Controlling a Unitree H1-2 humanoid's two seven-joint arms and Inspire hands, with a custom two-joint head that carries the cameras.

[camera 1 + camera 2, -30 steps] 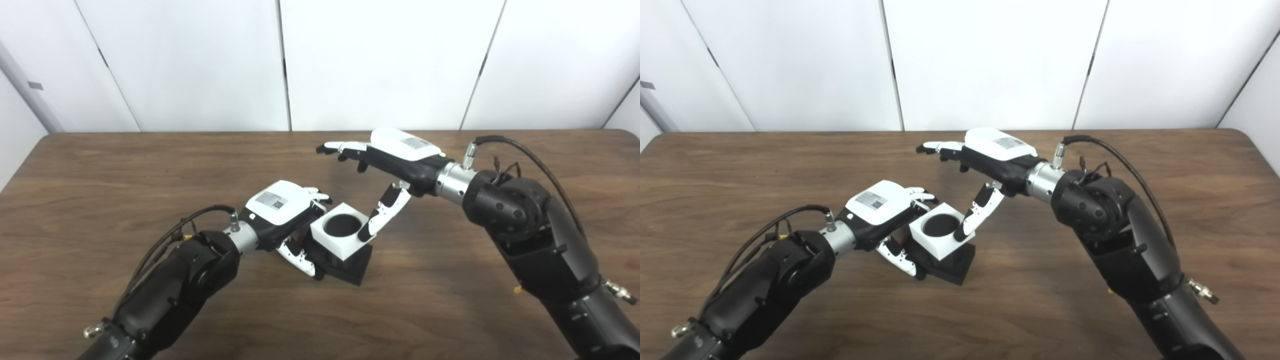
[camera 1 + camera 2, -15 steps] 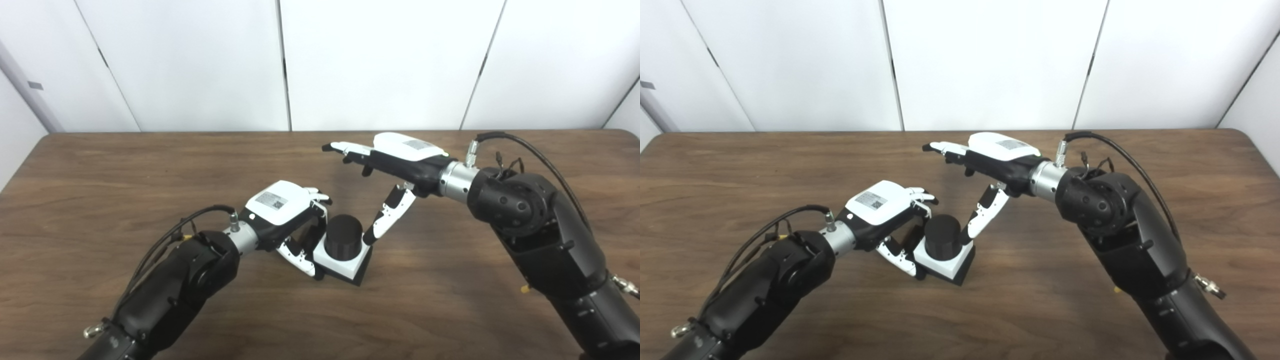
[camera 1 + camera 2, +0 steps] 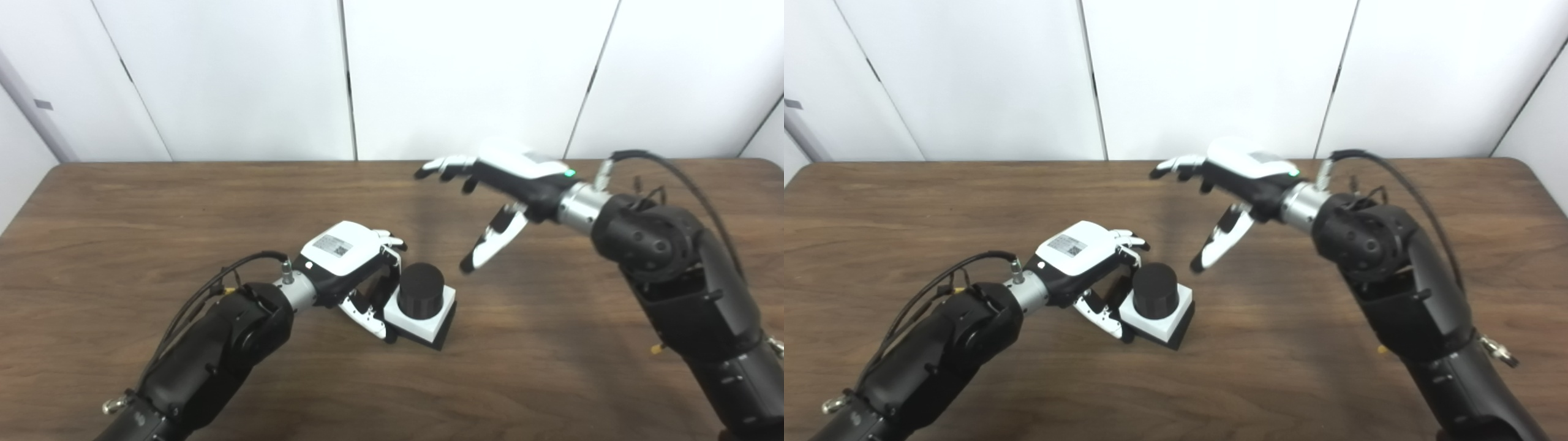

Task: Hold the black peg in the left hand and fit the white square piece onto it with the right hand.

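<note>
The white square piece [image 3: 421,317] now sits all the way down on the black peg [image 3: 420,289], whose round top stands clear above it; 1 second ago the piece was only perched high on the peg with the hole showing as a dark circle, and half a second ago it had dropped to where it rests now. The peg's black base [image 3: 445,331] shows just under the white piece at its 4 o'clock edge, resting on the brown table [image 3: 122,208]. The left hand [image 3: 346,257] has not shifted: it lies at 9 o'clock of the peg with its fingers curled around the assembly, clamped on the peg's base as far as the views show. The right hand [image 3: 499,190] has let go and lifted away toward 1 o'clock; its thumb, which touched the piece's side half a second ago, now hangs in the air well apart from it, and the fingers are spread wide with nothing in them. From this, the fitting looks done, since the piece seems level and fully seated. What remains, in my judgement, is only for the right arm to clear and the left hand to release without tipping the peg.
</note>
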